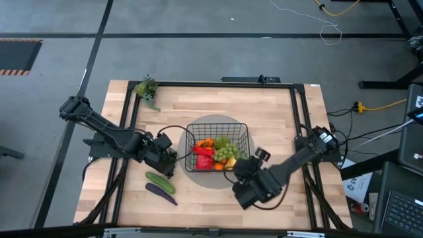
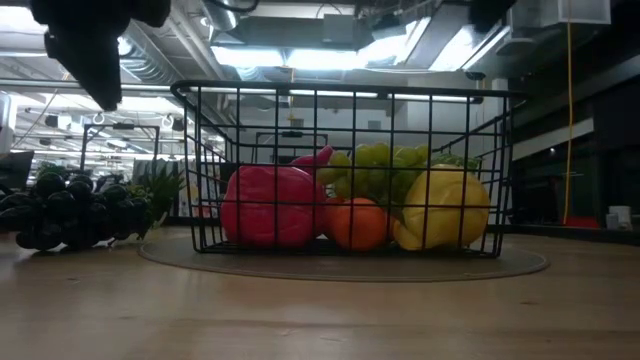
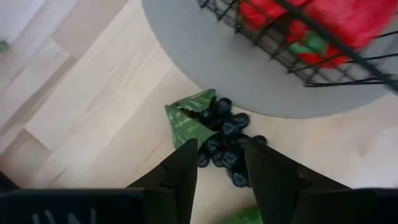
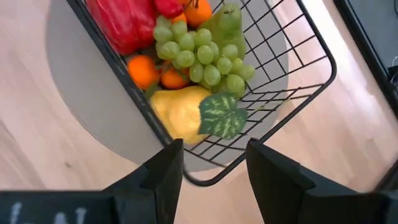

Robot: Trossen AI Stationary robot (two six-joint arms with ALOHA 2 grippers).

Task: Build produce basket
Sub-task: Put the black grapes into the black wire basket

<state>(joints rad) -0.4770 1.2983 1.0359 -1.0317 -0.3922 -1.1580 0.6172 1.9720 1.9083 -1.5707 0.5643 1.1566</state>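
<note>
My black wire basket (image 1: 217,146) sits on a grey round mat (image 1: 198,177) at mid-table, already holding a red pepper (image 2: 268,206), oranges (image 2: 357,222), green grapes (image 4: 199,56) and a yellow pepper (image 4: 178,112). Dark grapes (image 3: 225,140) lie just off the mat's edge, my left gripper (image 3: 219,165) poised over them with jaws apart. The right gripper (image 4: 210,162) hangs open above the basket's near corner. A cucumber (image 1: 160,182) and eggplant (image 1: 160,193) lie on the wood nearby.
</note>
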